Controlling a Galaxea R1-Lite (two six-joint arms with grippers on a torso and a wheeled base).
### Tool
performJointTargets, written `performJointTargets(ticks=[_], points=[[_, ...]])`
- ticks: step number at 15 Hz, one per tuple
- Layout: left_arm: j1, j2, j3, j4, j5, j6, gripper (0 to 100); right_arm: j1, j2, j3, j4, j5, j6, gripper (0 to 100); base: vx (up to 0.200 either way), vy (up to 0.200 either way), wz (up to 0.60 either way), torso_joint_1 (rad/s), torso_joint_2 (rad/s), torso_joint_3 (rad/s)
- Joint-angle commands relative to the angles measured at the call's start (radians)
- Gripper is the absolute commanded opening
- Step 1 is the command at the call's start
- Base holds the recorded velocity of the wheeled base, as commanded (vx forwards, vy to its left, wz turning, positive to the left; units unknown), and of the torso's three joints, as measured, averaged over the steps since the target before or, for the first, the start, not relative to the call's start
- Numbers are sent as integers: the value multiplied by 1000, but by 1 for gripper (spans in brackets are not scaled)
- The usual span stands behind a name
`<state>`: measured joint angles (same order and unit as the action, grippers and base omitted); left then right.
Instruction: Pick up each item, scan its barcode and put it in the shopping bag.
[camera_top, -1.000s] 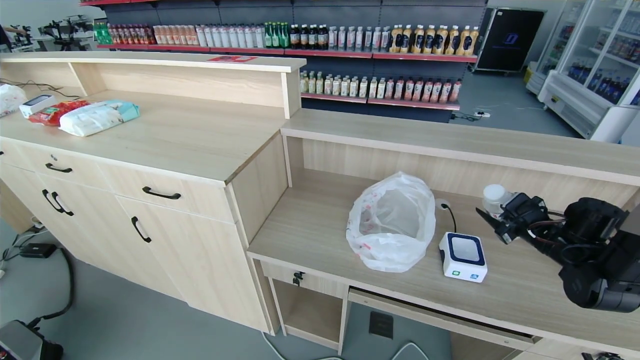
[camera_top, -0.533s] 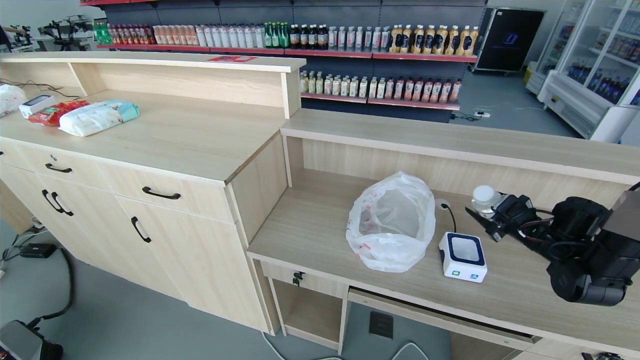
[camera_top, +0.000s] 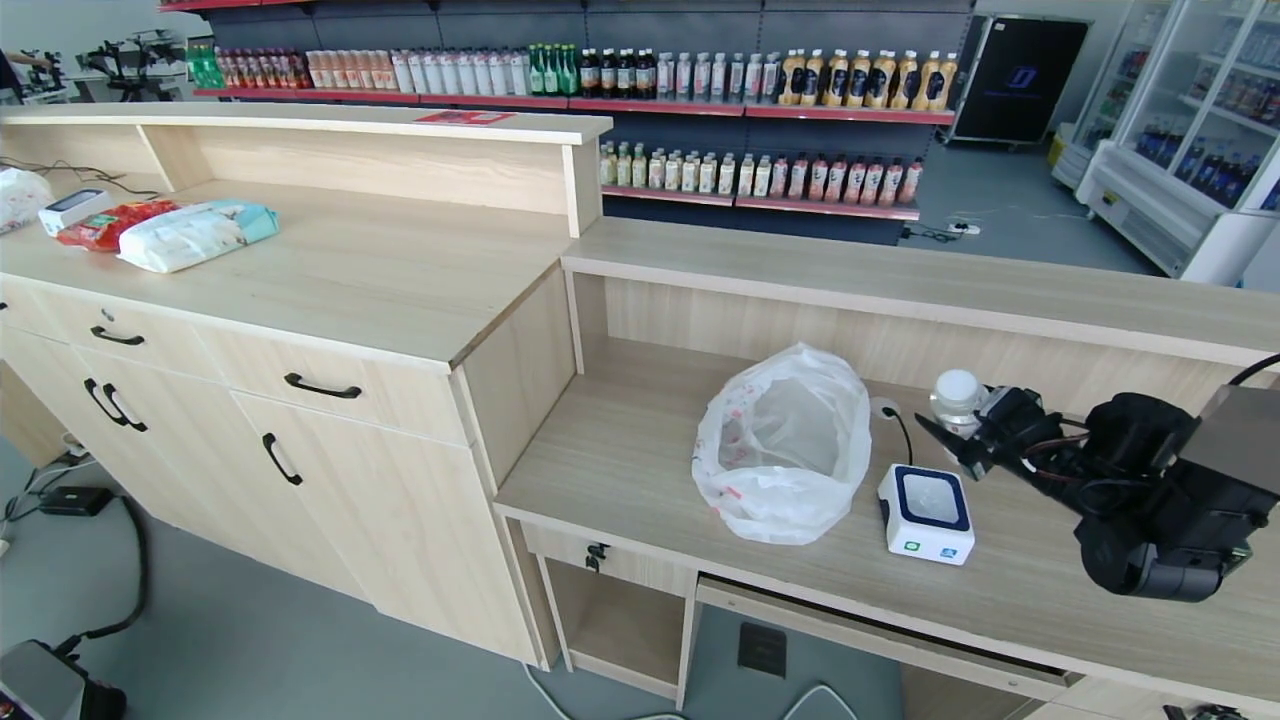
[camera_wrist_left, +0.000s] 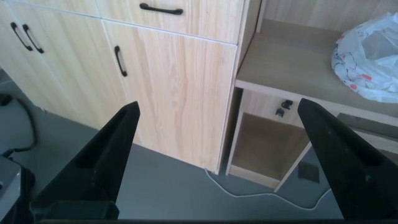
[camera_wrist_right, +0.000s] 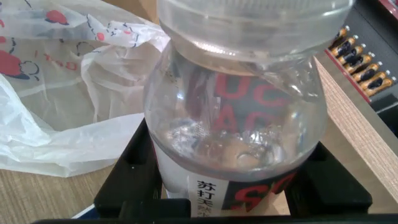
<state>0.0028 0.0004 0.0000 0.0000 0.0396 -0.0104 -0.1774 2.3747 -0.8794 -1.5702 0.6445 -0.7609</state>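
The bottle (camera_wrist_right: 236, 118) is cut off at cap and base.

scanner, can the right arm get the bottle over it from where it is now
Probably yes: the right claw, shut on the bottle, hangs just behind the scanner, nothing stands between them, and the shopping bag sits aside.

bottle (camera_top: 955, 397): clear, white cap, white and black label with red and black print
right gripper (camera_top: 960, 430): black, clamped on bottle
shopping bag (camera_top: 785, 445): translucent white, red printed figures, near right gripper
scanner (camera_top: 927, 512): white body, dark blue top panel, small green and blue marks on front, just beside right gripper
counter (camera_top: 640, 450): pale wood grain
left gripper (camera_wrist_left: 217, 168): black
cabinet handles (camera_top: 322, 386): black
red packet (camera_top: 110, 222): red, well apart from right gripper
white packet (camera_top: 195, 235): white, teal end
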Motion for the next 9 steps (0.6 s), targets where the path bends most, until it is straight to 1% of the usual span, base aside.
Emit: performJointTargets(ticks=[1,3,9], points=[[0,0,0,0,0,0,100,0,21,-26,-1,23,-2,0,0,0,0,0,0,0],[0,0,0,0,0,0,100,0,35,-35,-1,57,0,0,0,0,0,0,0,0],[0,0,0,0,0,0,100,6,75,-69,-1,73,0,0,0,0,0,0,0,0]])
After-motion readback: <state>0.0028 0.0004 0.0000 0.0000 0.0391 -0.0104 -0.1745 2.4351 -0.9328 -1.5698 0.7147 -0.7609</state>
